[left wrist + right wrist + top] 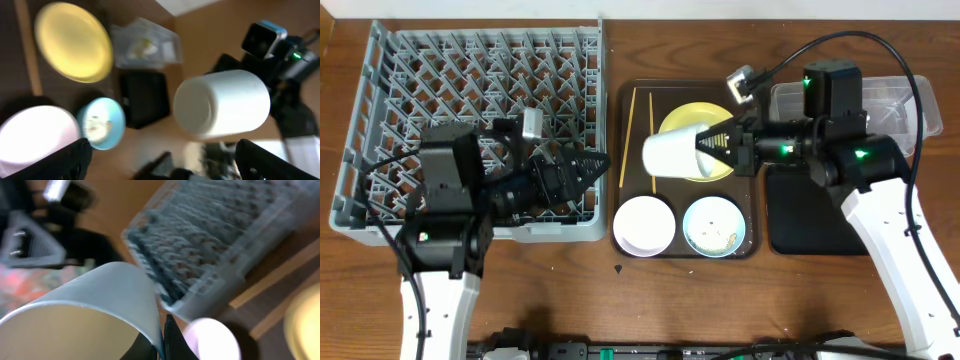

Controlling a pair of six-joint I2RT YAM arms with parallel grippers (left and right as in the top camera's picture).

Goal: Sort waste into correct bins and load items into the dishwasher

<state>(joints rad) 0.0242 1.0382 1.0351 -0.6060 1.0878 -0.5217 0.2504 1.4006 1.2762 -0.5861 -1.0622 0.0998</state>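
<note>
1. Over the brown tray, your right gripper is pinching the white cup by its rim, with one finger inside the wall. The cup lies sideways in the air, base pointing left.
2. Your left gripper is at the near right edge of the dish rack, jaws spread wide and aimed at the cup base. In the left wrist view the cup is ahead of its fingers, off to the right, no contact.
3. Risk: a rim pinch on a thin wall is a weak hold. Any nudge from the left side likely pivots or strips the cup out.
4. Risk: the cup looks nearly as wide as the left opening. If you come in off-centre, a fingertip hits the base and pushes instead of straddling.
5. Risk: letting go on the right before the left has clamped drops it. The yellow plate and the blue bowl with scraps sit below, so expect a bounce, scattered waste, or a roll onto the counter.
6. Risk: the two arms are close, so watch for wrist contact.
</note>
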